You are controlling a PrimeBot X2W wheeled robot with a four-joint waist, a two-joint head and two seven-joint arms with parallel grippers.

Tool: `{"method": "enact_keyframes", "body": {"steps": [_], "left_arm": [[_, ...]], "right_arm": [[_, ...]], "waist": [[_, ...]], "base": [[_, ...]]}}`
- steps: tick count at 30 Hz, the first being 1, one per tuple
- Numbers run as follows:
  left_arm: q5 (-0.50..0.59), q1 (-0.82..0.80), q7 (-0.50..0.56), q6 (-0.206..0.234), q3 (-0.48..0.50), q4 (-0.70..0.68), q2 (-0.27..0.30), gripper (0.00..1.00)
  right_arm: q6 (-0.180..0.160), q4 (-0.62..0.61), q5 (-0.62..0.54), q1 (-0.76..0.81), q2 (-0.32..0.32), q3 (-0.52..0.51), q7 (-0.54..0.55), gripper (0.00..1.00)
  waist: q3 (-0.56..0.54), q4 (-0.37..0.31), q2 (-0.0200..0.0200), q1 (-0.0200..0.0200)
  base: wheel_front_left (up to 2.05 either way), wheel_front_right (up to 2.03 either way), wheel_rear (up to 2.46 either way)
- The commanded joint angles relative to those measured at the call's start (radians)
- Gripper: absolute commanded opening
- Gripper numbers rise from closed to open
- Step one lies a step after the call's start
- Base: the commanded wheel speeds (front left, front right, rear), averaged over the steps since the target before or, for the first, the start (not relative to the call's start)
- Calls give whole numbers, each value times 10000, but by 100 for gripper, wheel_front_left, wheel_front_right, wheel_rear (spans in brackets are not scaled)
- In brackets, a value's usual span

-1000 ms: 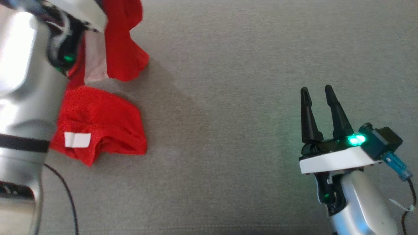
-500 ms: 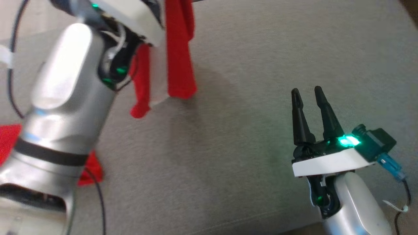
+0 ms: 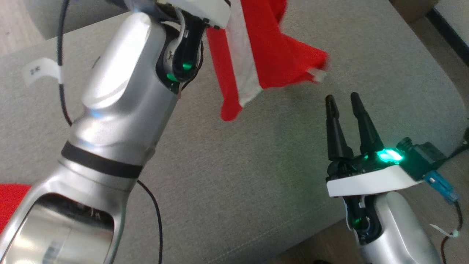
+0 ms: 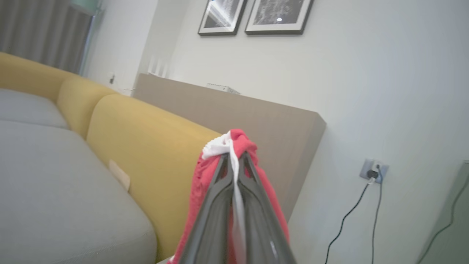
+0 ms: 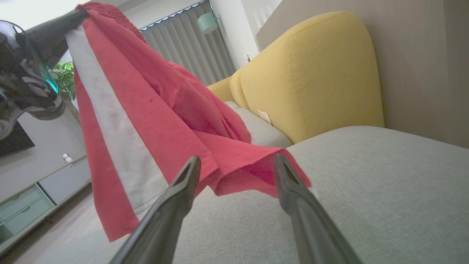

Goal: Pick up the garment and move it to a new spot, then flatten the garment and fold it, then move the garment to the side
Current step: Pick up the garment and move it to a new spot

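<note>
The garment (image 3: 271, 47), red with a white stripe, hangs in the air above the grey sofa seat (image 3: 238, 165). My left gripper (image 4: 233, 156) is shut on its top edge, with a bunch of red and white cloth (image 4: 238, 141) pinched between the fingers. In the head view the left arm (image 3: 121, 95) reaches up the left side. My right gripper (image 3: 342, 98) stands open at the lower right, just below and right of the hanging cloth. In the right wrist view the garment's lower hem (image 5: 242, 176) hangs just beyond the right gripper (image 5: 234, 159), with nothing between its fingers.
Another red cloth (image 3: 11, 198) lies at the lower left edge. A yellow sofa back (image 5: 311, 73) rises behind the seat. The cushion's front edge runs along the lower right, with floor (image 3: 315, 245) beyond. A wall socket with a cable (image 4: 373, 170) is on the wall.
The head view has swung, sliding the other red cloth off to the left. My left arm has carried the hanging garment up and to the right, nearer the right gripper, which stays open.
</note>
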Motion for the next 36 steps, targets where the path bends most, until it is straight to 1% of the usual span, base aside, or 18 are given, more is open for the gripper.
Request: {"method": "enact_keyframes", "body": {"steps": [1, 4, 9, 13, 16, 17, 18, 23, 27, 29, 30, 31, 36], "left_arm": [[-17, -350, -72, 48, 323, -175, 241, 0], [-18, 170, -212, 133, 416, 345, 255, 0], [296, 1395, -301, 114, 659, 1314, 815, 0], [702, 2310, -311, 167, 1177, 1735, 1188, 0], [1018, 2840, -313, 217, 1599, 1977, 1259, 0], [1121, 2948, -313, 245, 1758, 2010, 1242, 47], [1216, 3038, -313, 259, 1915, 2032, 1203, 100], [1628, 3351, -314, 121, 2892, 1642, 939, 100], [2231, 3771, -314, -152, 3550, 770, 784, 100], [2540, 4130, -315, -344, 3839, 178, 725, 100], [2856, 4606, -315, -533, 4104, -491, 678, 100], [3031, 4897, -315, -631, 4220, -863, 659, 100], [4091, 6870, -315, -1020, 4558, -2646, 613, 100]], "right_arm": [[-7, -391, 23, -234, -20, 171, -92, 100], [-7, -422, -43, -220, -20, 72, -92, 100], [-7, -450, -160, -270, -20, -76, -92, 100], [-7, -394, -311, -288, -20, -155, -92, 100], [-7, -330, -425, -307, -20, -147, -92, 100], [-7, -306, -456, -310, -20, -155, -92, 100], [-7, -284, -487, -310, -20, -170, -92, 100], [-7, -128, -648, -233, -20, -213, -92, 100], [-7, -13, -799, -84, -20, -247, -92, 100], [-7, 44, -896, 20, -20, -263, -92, 100], [-7, 109, -996, 154, -20, -330, -92, 100], [-7, 145, -1051, 227, -20, -365, -92, 100], [-7, 361, -1319, 682, -20, -512, -92, 100]], "waist": [[42, 118, 0, 0], [144, 383, 0, 0], [375, 897, 0, 0], [494, 1286, 0, 0], [489, 1521, 0, 0], [472, 1597, 0, 0], [445, 1680, 0, 0], [167, 2100, 0, 0], [-166, 2481, 0, 0], [-348, 2684, 0, 0], [-525, 2903, 0, 0], [-612, 3007, 0, 0], [-1030, 3464, 0, 0]], "base": [[0, 0, 0], [0, 0, 0], [0, 0, 0], [0, 0, 0], [0, 0, 0], [0, 0, 0], [0, 0, 0], [0, 0, 0], [0, 0, 0], [0, 0, 0], [0, 0, 0], [0, 0, 0], [0, 0, 0]]}}
